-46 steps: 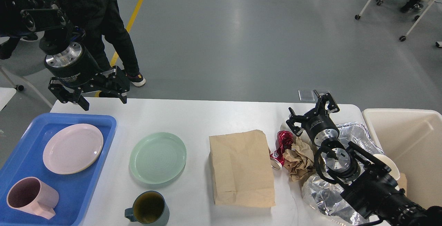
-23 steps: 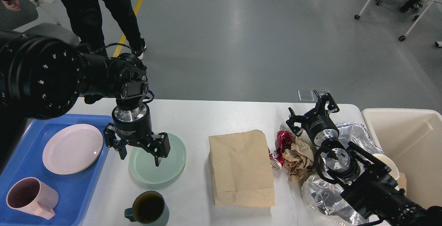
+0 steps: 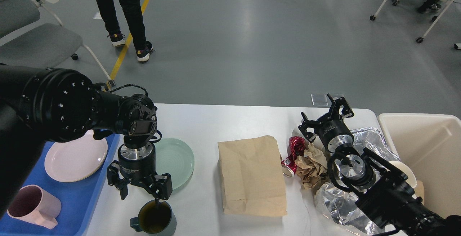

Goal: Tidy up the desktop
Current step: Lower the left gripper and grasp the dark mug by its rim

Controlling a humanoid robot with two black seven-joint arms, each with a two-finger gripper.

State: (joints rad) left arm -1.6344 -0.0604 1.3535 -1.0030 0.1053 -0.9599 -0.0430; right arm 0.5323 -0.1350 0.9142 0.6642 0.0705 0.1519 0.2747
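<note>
The white desktop [image 3: 230,120] holds a mint green plate [image 3: 178,162], a dark teal mug [image 3: 155,219], a flat brown paper bag [image 3: 252,176], a crushed red can [image 3: 293,153], crumpled brown paper [image 3: 312,165] and crumpled foil [image 3: 336,201]. My left gripper [image 3: 141,192] is open, pointing down just above the teal mug's far rim, over the plate's near left edge. My right gripper [image 3: 322,117] is open and empty at the back right, above the can and the paper.
A blue tray [image 3: 86,200] at the left holds a pink plate [image 3: 74,160] and a pink mug [image 3: 30,207]. A cream bin [image 3: 425,153] stands at the right table edge. A person's legs [image 3: 124,12] and a grey chair [image 3: 32,38] are beyond the table.
My left gripper came down from above the tray's far corner, crossed over the green plate, and now hangs open above the teal mug. The person walked away. The right arm has not moved.
</note>
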